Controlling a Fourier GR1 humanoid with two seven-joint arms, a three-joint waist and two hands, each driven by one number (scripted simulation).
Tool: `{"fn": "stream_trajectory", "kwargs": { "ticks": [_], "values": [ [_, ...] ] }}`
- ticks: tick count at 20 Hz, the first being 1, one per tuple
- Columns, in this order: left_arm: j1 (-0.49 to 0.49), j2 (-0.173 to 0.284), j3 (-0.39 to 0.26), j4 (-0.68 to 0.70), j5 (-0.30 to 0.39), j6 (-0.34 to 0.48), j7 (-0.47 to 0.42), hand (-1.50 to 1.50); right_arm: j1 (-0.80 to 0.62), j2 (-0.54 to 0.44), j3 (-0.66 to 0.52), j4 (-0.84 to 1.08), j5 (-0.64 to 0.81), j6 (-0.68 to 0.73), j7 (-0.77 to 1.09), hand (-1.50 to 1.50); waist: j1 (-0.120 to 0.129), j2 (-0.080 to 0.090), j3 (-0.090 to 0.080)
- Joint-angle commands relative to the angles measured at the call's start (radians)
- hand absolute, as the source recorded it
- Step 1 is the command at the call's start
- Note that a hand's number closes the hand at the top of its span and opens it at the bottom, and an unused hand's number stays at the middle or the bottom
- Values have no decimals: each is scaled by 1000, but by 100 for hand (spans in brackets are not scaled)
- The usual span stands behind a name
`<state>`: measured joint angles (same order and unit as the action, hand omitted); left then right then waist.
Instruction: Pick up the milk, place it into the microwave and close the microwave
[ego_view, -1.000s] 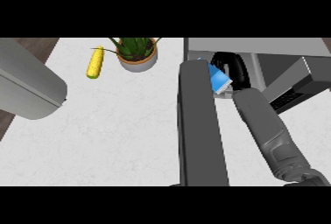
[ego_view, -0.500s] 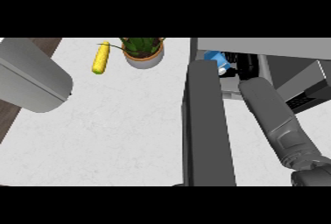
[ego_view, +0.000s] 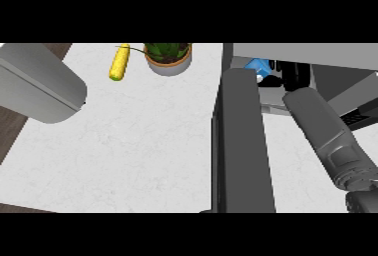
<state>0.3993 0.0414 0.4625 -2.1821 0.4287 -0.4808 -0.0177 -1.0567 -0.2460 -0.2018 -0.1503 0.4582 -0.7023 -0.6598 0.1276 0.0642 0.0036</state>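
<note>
Milk (ego_view: 258, 65) inside microwave (ego_view: 332, 55) w/ right hand (ego_view: 289, 75), fingers' state unclear; white counter (ego_view: 133, 145).

The milk (ego_view: 258, 66) shows only as a small blue and white piece inside the microwave (ego_view: 310, 50), because the open microwave door (ego_view: 242, 140) and the right hand (ego_view: 289, 75) cover the rest of it. The right hand itself is only a dark shape in the opening, so I cannot tell how its fingers stand. At the counter's (ego_view: 140, 145) left edge a large grey object (ego_view: 37, 82) is in view, the left arm and hand are out of view, and the potted plant (ego_view: 169, 56) and the corn cob (ego_view: 119, 62) are cut at the far edge.
</note>
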Motion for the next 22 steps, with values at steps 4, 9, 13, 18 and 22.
{"fn": "stream_trajectory", "kwargs": {
  "ticks": [4, 9, 13, 18, 22],
  "values": [
    [-26, 11, 7, 14, -31, 5, -12, -150, 34, -83, 24, 135, 60, -252, 219, -150, 17, 16, -5],
    [-30, 22, 11, 31, -57, 4, -11, -150, 0, -59, 33, 60, 57, -85, 71, -150, 23, 5, 4],
    [-61, 43, -18, 50, -66, -26, -13, -150, -11, -6, 33, 58, 56, -85, 56, -150, 27, 11, 4],
    [-83, 56, -50, 85, -86, -51, -6, -150, -21, -4, 15, 44, 36, 15, -5, -150, 8, 9, 4],
    [-62, 37, -76, 65, -88, -70, -15, -150, -6, 12, -39, 33, -24, 124, -58, -150, 0, -6, 4]
  ]
}}
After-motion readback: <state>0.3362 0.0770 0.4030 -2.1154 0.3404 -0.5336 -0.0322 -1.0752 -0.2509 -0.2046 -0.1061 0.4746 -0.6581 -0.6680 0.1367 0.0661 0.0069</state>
